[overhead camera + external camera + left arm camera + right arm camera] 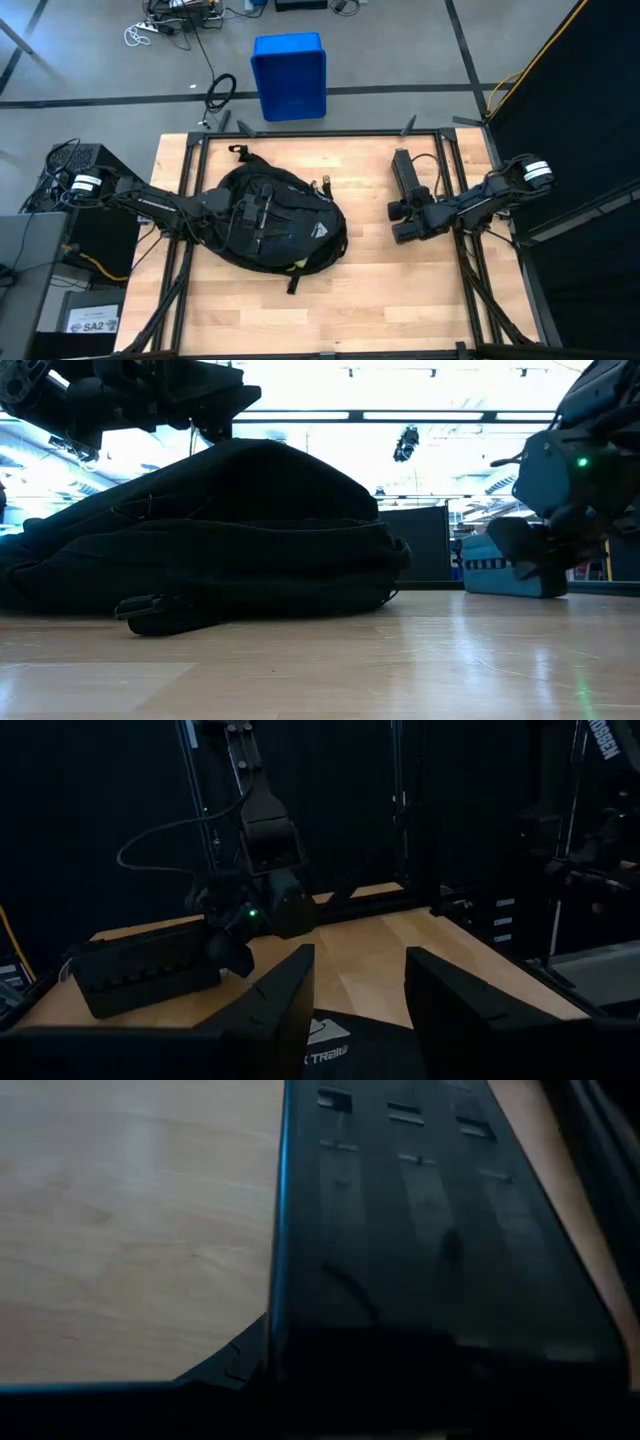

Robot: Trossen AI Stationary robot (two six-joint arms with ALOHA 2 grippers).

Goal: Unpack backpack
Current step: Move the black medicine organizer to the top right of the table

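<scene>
The black backpack [285, 225] lies on its side on the left half of the wooden table, its pale logo [325, 1045] facing up. My left gripper [360, 1010] is level over the backpack's top, fingers closed on part of the backpack. My right gripper [405, 212] is at the table's right, shut on a long black box that stretches from it toward the far edge. The same box [140, 978] also appears in the left wrist view and fills the right wrist view [430, 1230]. My right gripper holds the box by its near end [215, 955], its fingers coming from the near right and slanting down. The box lies about level and points toward the far edge. I cannot tell whether it rests on the table or is just clear of it.
A blue plastic bin [289, 75] stands on the floor beyond the table's far edge. Black frame rails [320, 133] run along the table's far edge and sides. Bare wood [330, 310] lies along the near edge and between the backpack and the box.
</scene>
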